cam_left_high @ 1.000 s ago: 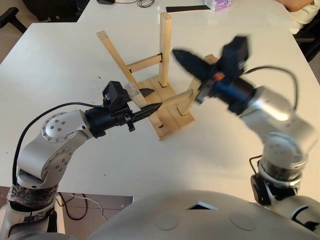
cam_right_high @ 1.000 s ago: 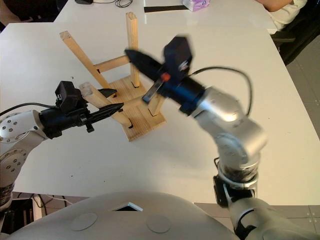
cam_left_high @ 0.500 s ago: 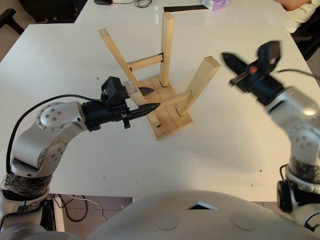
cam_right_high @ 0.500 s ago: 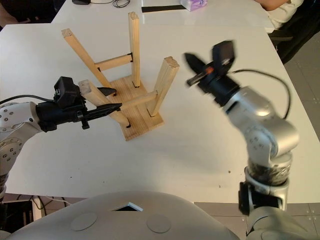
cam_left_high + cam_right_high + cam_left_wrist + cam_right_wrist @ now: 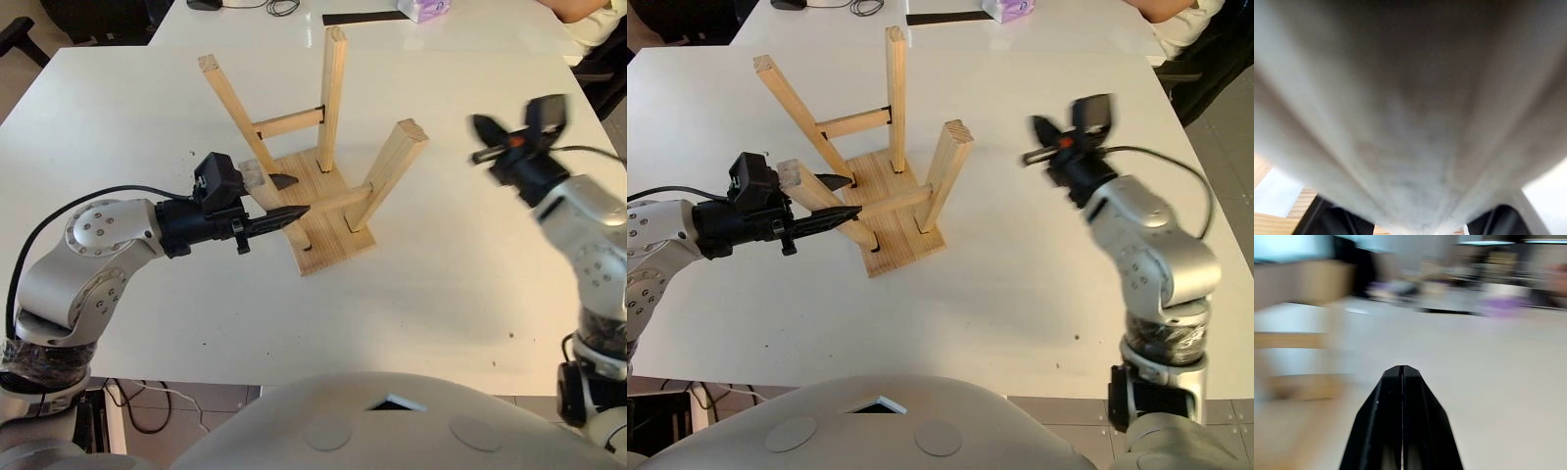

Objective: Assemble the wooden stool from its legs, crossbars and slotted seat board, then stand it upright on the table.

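Observation:
The wooden stool stands upside down on the white table [image 5: 118, 108], its slotted seat board [image 5: 331, 243] flat and its legs up, joined by crossbars [image 5: 287, 122]. My left gripper [image 5: 294, 194] straddles the near left leg [image 5: 253, 176], one finger on each side of it, and is shut on it. That leg looms close in the left wrist view as a pale wooden bar [image 5: 1410, 122]. My right gripper [image 5: 482, 125] hangs in the air to the right of the stool, well clear of the right leg [image 5: 397, 166]. Its fingers [image 5: 1393, 396] are shut on nothing.
A purple box [image 5: 426, 8], a black strip [image 5: 358, 17] and cables [image 5: 284, 5] lie on the table behind. Bare tabletop spreads to the right of the stool and in front of it. The table's near edge runs below my arms.
My right arm has swung away from above the stool, out to the right, with its gripper shut and empty. My left gripper has kept its hold on the leg.

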You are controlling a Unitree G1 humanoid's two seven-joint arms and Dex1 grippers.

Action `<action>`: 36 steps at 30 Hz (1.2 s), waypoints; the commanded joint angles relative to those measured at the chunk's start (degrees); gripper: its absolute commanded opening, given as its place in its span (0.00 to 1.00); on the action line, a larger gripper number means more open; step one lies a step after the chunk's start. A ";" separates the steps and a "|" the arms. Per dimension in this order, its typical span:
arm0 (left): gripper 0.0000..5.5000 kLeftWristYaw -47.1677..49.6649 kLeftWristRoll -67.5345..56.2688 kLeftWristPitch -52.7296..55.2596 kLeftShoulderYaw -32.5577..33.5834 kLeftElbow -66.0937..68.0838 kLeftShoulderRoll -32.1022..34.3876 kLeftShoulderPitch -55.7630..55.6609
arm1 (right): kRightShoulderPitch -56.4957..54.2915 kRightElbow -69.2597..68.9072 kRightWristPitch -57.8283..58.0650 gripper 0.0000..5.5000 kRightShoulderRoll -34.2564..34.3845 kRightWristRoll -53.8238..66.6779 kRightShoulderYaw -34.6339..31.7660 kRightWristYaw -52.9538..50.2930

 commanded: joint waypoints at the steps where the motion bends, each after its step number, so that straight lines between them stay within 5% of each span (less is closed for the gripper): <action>1: 0.37 -0.71 3.96 5.86 -3.96 3.43 2.70 4.61 | 2.38 -9.49 1.74 0.00 2.03 2.21 5.28 3.31; 6: 0.37 -2.47 3.98 5.89 -5.68 4.36 2.96 2.17 | 6.82 -31.10 7.25 0.00 16.15 25.89 23.94 1.15; 12: 0.37 -4.87 4.60 4.56 -6.30 5.73 3.21 1.93 | 5.06 -26.91 7.68 0.00 11.25 24.13 17.62 5.26; 19: 0.37 -4.71 5.01 3.57 -5.76 5.85 3.30 3.86 | 0.15 -5.16 2.59 0.00 2.81 1.53 2.83 -5.37; 21: 0.37 -4.39 4.89 3.51 -5.69 5.75 3.35 4.14 | 1.31 -10.25 4.72 0.00 5.86 5.09 4.70 -3.55; 26: 0.37 -4.71 5.38 3.25 -7.59 6.40 2.85 2.85 | 3.83 -29.46 6.28 0.00 20.45 37.63 21.77 -3.55; 32: 0.37 -8.46 7.47 0.56 -10.37 9.54 2.71 1.82 | 1.37 -26.78 7.33 0.00 16.55 37.81 16.91 -1.96; 36: 0.37 -12.88 8.20 -4.59 -9.39 12.45 2.53 2.39 | -0.12 -14.62 4.96 0.00 8.61 25.86 10.77 2.73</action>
